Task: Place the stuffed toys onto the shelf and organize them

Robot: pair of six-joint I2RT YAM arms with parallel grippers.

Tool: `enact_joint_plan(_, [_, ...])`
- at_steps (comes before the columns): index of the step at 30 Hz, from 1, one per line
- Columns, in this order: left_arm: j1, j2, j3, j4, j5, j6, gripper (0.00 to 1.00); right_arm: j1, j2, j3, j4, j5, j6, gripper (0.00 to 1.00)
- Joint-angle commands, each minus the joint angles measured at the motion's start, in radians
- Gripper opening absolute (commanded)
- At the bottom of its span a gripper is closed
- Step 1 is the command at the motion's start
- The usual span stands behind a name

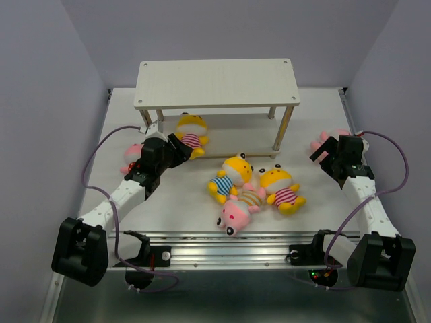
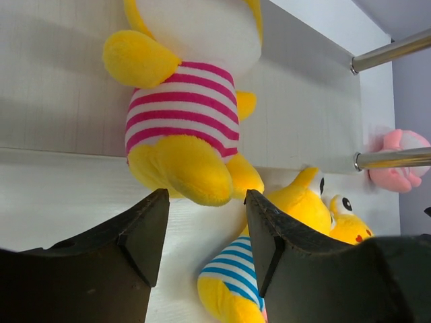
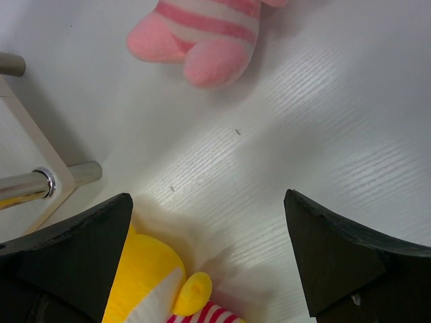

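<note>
The shelf [image 1: 215, 82] stands at the back middle of the table. A yellow stuffed toy in a pink-striped shirt [image 1: 191, 134] lies on its lower board [image 2: 60, 81]. My left gripper [image 1: 176, 149] is open just in front of that toy [image 2: 185, 114], whose foot hangs over the board's edge at the fingertips, with nothing between the jaws [image 2: 205, 202]. On the table lie a yellow toy in blue stripes [image 1: 229, 178], a yellow one in red stripes [image 1: 281, 188] and a pink one [image 1: 237, 208]. My right gripper [image 1: 322, 155] is wide open and empty [image 3: 209, 215], beside a pink toy [image 3: 202, 33].
Another pink toy [image 1: 133, 156] lies half hidden behind my left arm. A metal shelf leg [image 3: 27, 185] is close to the left of my right gripper. The shelf's front right leg [image 1: 281, 131] stands between the two arms. Purple cables loop out from both arms.
</note>
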Motion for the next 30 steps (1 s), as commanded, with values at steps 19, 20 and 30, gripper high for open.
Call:
enact_joint_plan(19, [-0.012, -0.305, -0.069, -0.191, 0.072, -0.01, 0.99, 0.001, -0.171, 0.026, -0.104, -0.078, -0.079, 1.0])
enact_joint_plan(20, [-0.016, -0.316, -0.08, -0.192, 0.096, -0.016, 0.99, 0.01, -0.184, 0.029, -0.119, -0.083, -0.081, 1.0])
enact_joint_plan(30, [-0.272, -0.338, -0.157, -0.206, 0.103, -0.082, 0.99, 0.011, -0.238, 0.011, -0.191, -0.158, -0.082, 1.0])
